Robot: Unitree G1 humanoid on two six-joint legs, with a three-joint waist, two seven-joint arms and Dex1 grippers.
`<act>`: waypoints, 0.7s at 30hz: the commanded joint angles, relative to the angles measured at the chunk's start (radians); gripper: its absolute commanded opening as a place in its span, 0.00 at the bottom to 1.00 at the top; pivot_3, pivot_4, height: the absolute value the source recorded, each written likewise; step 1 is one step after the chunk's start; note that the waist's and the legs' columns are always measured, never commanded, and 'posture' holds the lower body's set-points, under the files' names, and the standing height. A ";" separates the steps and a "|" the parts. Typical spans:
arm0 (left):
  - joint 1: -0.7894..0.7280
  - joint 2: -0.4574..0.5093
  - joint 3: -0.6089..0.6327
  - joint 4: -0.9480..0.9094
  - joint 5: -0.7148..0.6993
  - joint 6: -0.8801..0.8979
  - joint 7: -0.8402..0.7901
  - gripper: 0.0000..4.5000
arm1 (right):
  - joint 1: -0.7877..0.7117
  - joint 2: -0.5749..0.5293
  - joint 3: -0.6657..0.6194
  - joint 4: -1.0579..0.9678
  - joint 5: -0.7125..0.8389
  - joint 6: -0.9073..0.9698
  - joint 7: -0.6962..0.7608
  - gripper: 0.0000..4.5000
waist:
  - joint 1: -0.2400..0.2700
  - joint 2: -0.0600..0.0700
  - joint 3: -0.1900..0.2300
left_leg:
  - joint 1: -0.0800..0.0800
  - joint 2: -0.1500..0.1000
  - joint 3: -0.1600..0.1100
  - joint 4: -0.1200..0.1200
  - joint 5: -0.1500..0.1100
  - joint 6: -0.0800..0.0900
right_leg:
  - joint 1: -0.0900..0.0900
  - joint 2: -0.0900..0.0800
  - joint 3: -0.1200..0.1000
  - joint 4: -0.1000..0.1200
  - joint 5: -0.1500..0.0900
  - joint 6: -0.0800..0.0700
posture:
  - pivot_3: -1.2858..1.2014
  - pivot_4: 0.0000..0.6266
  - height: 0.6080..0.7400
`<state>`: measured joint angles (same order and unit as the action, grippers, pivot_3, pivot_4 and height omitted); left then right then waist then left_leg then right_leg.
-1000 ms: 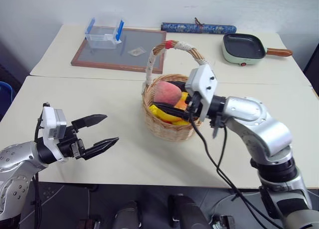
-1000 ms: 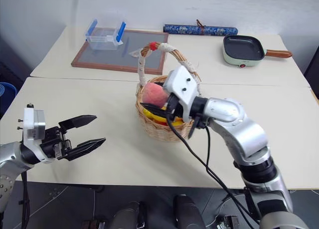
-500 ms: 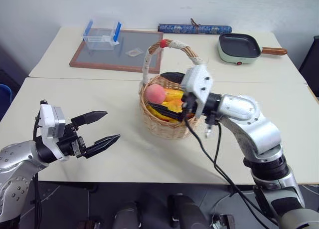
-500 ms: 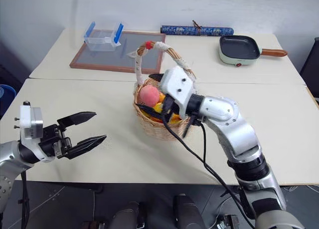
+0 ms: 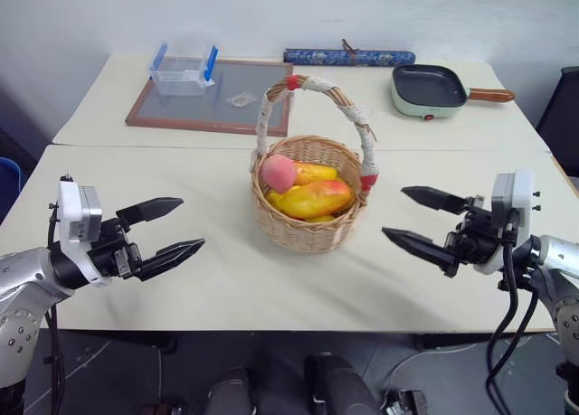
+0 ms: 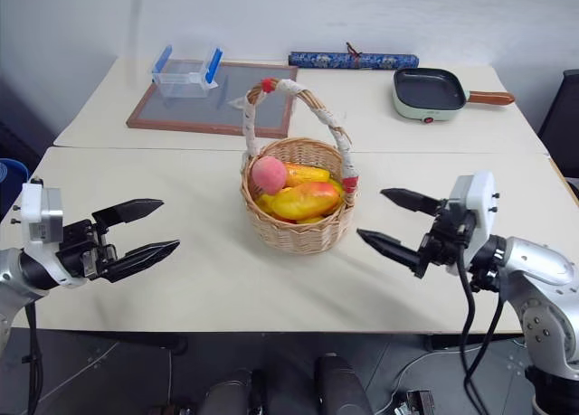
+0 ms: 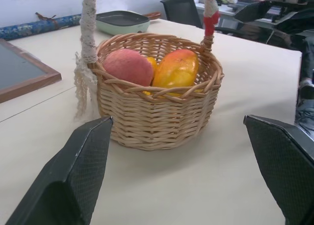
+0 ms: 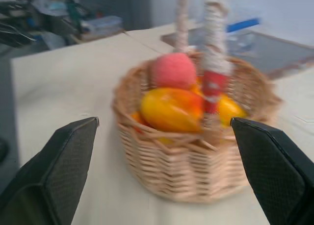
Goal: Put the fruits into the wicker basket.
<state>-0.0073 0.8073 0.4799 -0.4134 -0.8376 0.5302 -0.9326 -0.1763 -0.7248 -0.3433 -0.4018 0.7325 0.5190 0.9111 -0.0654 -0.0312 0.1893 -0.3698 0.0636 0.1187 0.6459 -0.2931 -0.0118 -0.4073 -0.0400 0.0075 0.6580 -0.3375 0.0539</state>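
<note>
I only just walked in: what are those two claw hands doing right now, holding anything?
Left gripper: open, holding nothing.
Right gripper: open, holding nothing.

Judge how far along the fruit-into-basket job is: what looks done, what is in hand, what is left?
Done: the mango and the peach lie in the wicker basket with other yellow-orange fruits. In hand: nothing; the left gripper and the right gripper are open and empty, one on each side of the basket. Left: apparently nothing, since no fruit lies on the table.
</note>
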 commanded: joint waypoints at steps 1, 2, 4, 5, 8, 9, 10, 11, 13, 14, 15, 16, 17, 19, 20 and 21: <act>-0.036 0.006 -0.014 0.005 0.007 -0.022 -0.009 1.00 | -0.087 0.021 0.069 0.060 -0.068 -0.077 -0.002 1.00 | 0.002 0.000 0.000 | 0.000 0.000 0.000 0.000 0.000 0.000 | 0.000 0.000 0.000 0.000 0.000 0.000 | 0.52 0.24 1.00; -0.042 0.003 -0.024 -0.002 0.007 -0.021 -0.008 1.00 | -0.125 0.042 0.116 0.087 -0.083 -0.082 0.005 1.00 | 0.002 0.000 0.000 | 0.000 0.000 0.000 0.000 0.000 -0.001 | -0.001 0.000 0.000 0.000 0.000 0.000 | 0.52 0.24 1.00; -0.048 0.000 -0.038 -0.013 0.007 -0.022 -0.007 1.00 | -0.174 0.064 0.183 0.124 -0.100 -0.066 0.014 1.00 | 0.002 0.000 0.000 | -0.001 0.001 0.000 0.000 0.000 -0.002 | -0.001 0.002 0.000 0.000 0.000 0.000 | 0.52 0.24 1.00; -0.051 0.002 -0.037 -0.021 0.001 -0.018 -0.005 1.00 | -0.203 0.078 0.215 0.152 -0.126 -0.065 0.003 1.00 | 0.006 0.000 0.000 | -0.002 0.001 0.000 0.000 0.000 -0.002 | -0.002 0.002 0.000 0.000 0.000 0.000 | 0.52 0.24 1.00; -0.056 0.006 -0.029 -0.038 -0.017 -0.008 0.003 1.00 | -0.279 0.124 0.257 0.230 -0.181 -0.112 -0.026 0.87 | 0.009 0.000 0.000 | -0.003 0.002 0.000 0.000 0.002 -0.007 | -0.004 0.001 0.000 0.000 0.000 0.000 | 0.52 0.24 1.00; -0.054 0.006 -0.028 -0.043 -0.020 -0.007 0.005 1.00 | -0.295 0.135 0.259 0.247 -0.189 -0.122 -0.029 0.80 | 0.009 0.000 0.000 | -0.004 0.002 0.000 0.001 0.002 -0.007 | -0.004 0.001 0.000 0.000 0.000 0.000 | 0.52 0.24 1.00; -0.044 0.003 -0.026 -0.056 -0.024 -0.007 0.006 1.00 | -0.318 0.152 0.260 0.269 -0.190 -0.128 -0.032 0.72 | 0.009 0.000 0.000 | -0.005 0.001 0.000 0.001 0.002 -0.007 | -0.004 0.001 0.000 -0.001 0.000 0.000 | 0.52 0.24 1.00; -0.035 -0.001 -0.024 -0.069 -0.030 -0.006 0.009 1.00 | -0.334 0.164 0.258 0.284 -0.186 -0.131 -0.028 0.66 | 0.009 0.000 0.000 | -0.005 0.001 0.000 0.001 0.001 -0.007 | -0.004 0.001 0.000 -0.001 0.000 0.000 | 0.52 0.24 1.00; -0.013 -0.012 -0.022 -0.092 -0.035 -0.006 0.018 1.00 | -0.344 0.163 0.259 0.298 -0.161 -0.131 0.026 0.48 | 0.009 0.000 0.000 | -0.005 0.001 0.000 0.001 0.001 -0.007 | -0.004 0.001 0.000 -0.001 0.000 0.000 | 0.52 0.24 1.00; -0.005 -0.015 -0.020 -0.097 -0.036 -0.007 0.021 1.00 | -0.342 0.157 0.259 0.299 -0.154 -0.133 0.048 0.41 | 0.010 0.000 0.000 | -0.005 0.002 0.000 0.001 0.001 -0.007 | -0.004 0.001 0.000 -0.001 0.000 0.000 | 0.52 0.24 1.00; 0.001 -0.018 -0.019 -0.100 -0.036 -0.008 0.025 1.00 | -0.337 0.150 0.258 0.300 -0.149 -0.130 0.067 0.34 | 0.012 0.000 0.000 | -0.004 0.002 0.000 0.001 0.001 -0.007 | -0.004 0.001 -0.001 -0.001 0.000 0.000 | 0.52 0.24 1.00; 0.007 -0.020 -0.017 -0.101 -0.036 -0.010 0.027 1.00 | -0.332 0.143 0.255 0.302 -0.150 -0.134 0.083 0.27 | 0.012 0.000 0.000 | -0.005 0.002 -0.001 0.001 0.001 -0.007 | -0.004 0.001 -0.001 -0.001 0.000 0.000 | 0.52 0.24 1.00; 0.011 -0.020 -0.016 -0.102 -0.037 -0.012 0.028 1.00 | -0.327 0.141 0.247 0.303 -0.148 -0.134 0.090 0.19 | 0.012 0.000 0.000 | -0.005 0.002 -0.001 0.001 0.001 -0.007 | -0.004 0.001 -0.001 -0.001 0.000 0.000 | 0.52 0.24 1.00; 0.014 -0.020 -0.017 -0.102 -0.037 -0.014 0.030 1.00 | -0.312 0.133 0.226 0.294 -0.136 -0.128 0.100 0.06 | 0.012 0.000 0.000 | -0.004 0.002 -0.001 0.001 0.000 -0.004 | -0.004 0.001 -0.001 -0.001 0.000 0.000 | 0.52 0.24 1.00; 0.015 -0.020 -0.018 -0.102 -0.037 -0.015 0.031 1.00 | -0.307 0.130 0.219 0.291 -0.132 -0.127 0.103 0.04 | 0.012 0.000 0.000 | -0.004 0.001 -0.001 0.001 0.000 -0.003 | -0.004 0.000 -0.001 -0.001 0.000 0.000 | 0.52 0.24 1.00; 0.011 -0.021 -0.022 -0.100 -0.037 -0.015 0.031 1.00 | -0.295 0.127 0.197 0.279 -0.120 -0.122 0.093 0.04 | 0.012 0.000 0.000 | -0.004 0.001 0.000 0.001 0.000 -0.003 | -0.003 0.000 -0.001 -0.001 0.000 0.000 | 0.52 0.24 1.00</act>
<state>0.0060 0.7883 0.4322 -0.4950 -0.8582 0.5258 -0.9065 -0.4797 -0.5804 -0.0959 -0.0801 0.5796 0.4018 1.0006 -0.0535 -0.0311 0.1893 -0.3742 0.0648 0.1182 0.6471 -0.2934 -0.0148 -0.4105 -0.0399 0.0066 0.6573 -0.3373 0.0539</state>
